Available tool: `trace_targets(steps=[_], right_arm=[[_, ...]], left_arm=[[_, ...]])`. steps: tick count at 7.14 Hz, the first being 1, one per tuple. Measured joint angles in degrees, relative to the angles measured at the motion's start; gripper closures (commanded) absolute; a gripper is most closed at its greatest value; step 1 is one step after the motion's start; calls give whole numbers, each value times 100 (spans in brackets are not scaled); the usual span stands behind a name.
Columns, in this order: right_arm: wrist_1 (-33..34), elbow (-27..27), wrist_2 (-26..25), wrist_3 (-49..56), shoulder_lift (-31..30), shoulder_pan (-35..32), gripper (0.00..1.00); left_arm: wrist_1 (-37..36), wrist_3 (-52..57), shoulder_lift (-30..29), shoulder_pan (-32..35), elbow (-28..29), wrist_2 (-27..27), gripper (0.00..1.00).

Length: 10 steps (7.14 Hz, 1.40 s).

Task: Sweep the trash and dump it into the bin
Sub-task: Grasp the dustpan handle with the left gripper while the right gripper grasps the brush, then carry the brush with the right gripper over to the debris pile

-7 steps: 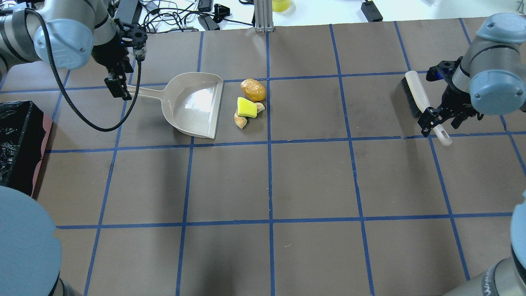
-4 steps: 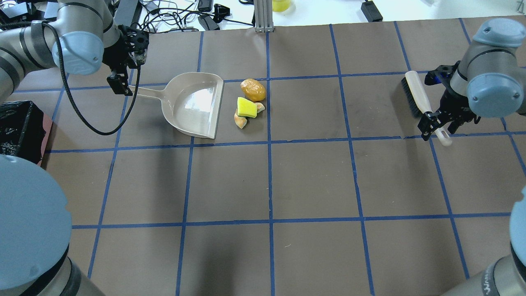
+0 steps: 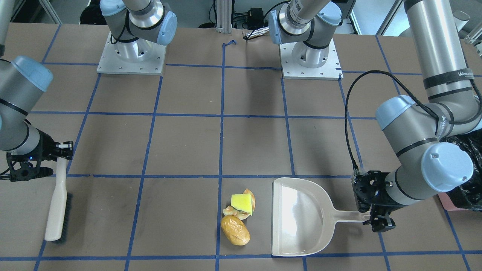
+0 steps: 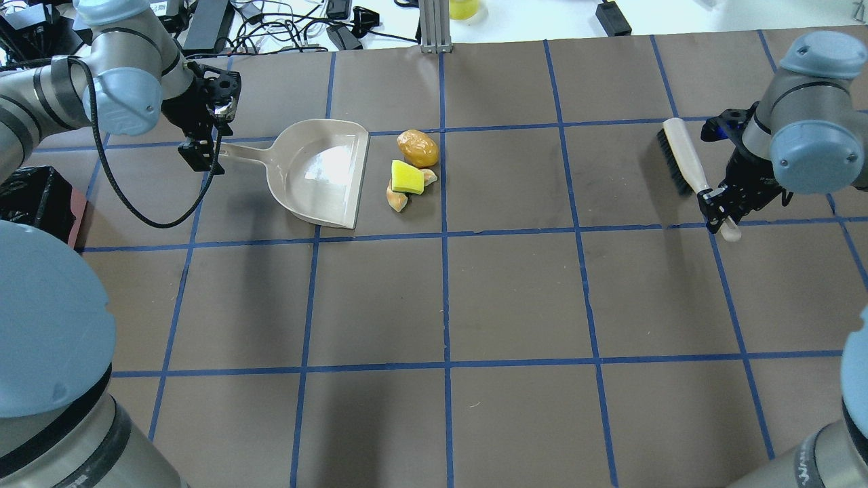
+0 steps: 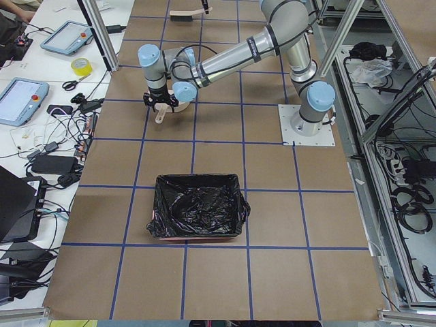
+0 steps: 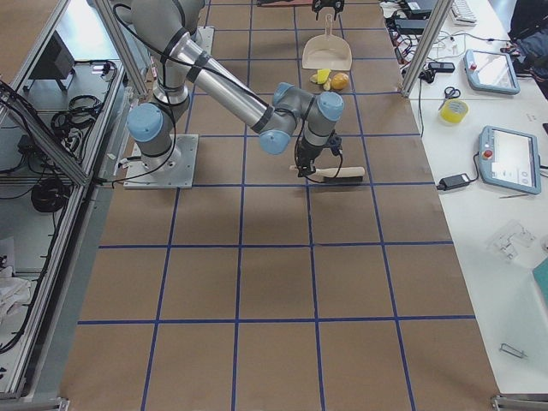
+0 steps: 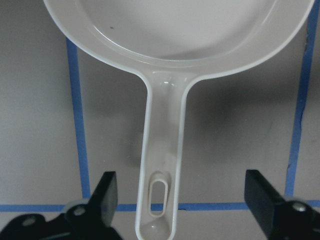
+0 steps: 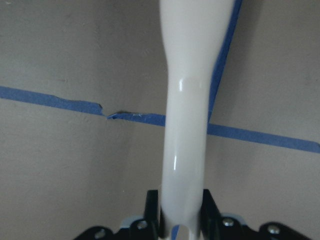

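The trash lies in a small pile: a golden-brown lump [image 4: 418, 148], a yellow-green sponge wedge [image 4: 407, 177] and tan peel scraps [image 4: 397, 198]. It sits just off the open lip of the beige dustpan [image 4: 325, 173]. My left gripper [image 4: 200, 152] is open, and its fingers [image 7: 107, 192] are above the end of the dustpan handle [image 7: 160, 165] without touching it. My right gripper [image 4: 719, 207] is shut on the white handle of the brush [image 4: 681, 159], which the right wrist view shows clamped [image 8: 190, 100]. The bin [image 5: 197, 208], pink with a black liner, stands on the table to the left, well in from the edge [image 4: 34, 196].
The brown table is marked with a blue tape grid [image 4: 444, 237]. Cables and small devices [image 4: 298, 30] lie beyond the far edge. A metal post [image 4: 434, 27] stands at the far middle. The arm bases [image 3: 131, 52] are bolted to the table on the robot's side.
My right gripper has closed on the brush handle, and the brush has shifted slightly. My left gripper is coming down over the end of the dustpan handle, still open.
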<state>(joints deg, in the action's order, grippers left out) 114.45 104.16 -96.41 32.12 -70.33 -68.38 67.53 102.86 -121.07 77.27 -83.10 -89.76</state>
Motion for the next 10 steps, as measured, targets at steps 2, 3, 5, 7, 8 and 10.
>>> trace_targets(steps=[2, 3, 5, 7, 8, 10], right_arm=[[-35, -22, 4, -156, -38, -10, 100], [-62, -52, 15, -344, -72, -28, 100], [-114, -90, 71, -573, -148, -63, 100], [-164, -99, 250, -959, -237, -149, 100], [-252, -114, 458, -1345, -277, -247, 100], [-551, -290, 662, -2311, -298, -802, 100]], left_arm=[[15, -12, -140, 1, 23, 8, 6], [-16, -9, -187, 17, 17, 5, 19], [-35, 23, -211, 33, 6, 6, 33], [-38, 45, -213, 44, 12, 7, 34], [-38, 74, -211, 42, 9, 4, 40], [-44, 159, -208, 35, 12, 2, 74]])
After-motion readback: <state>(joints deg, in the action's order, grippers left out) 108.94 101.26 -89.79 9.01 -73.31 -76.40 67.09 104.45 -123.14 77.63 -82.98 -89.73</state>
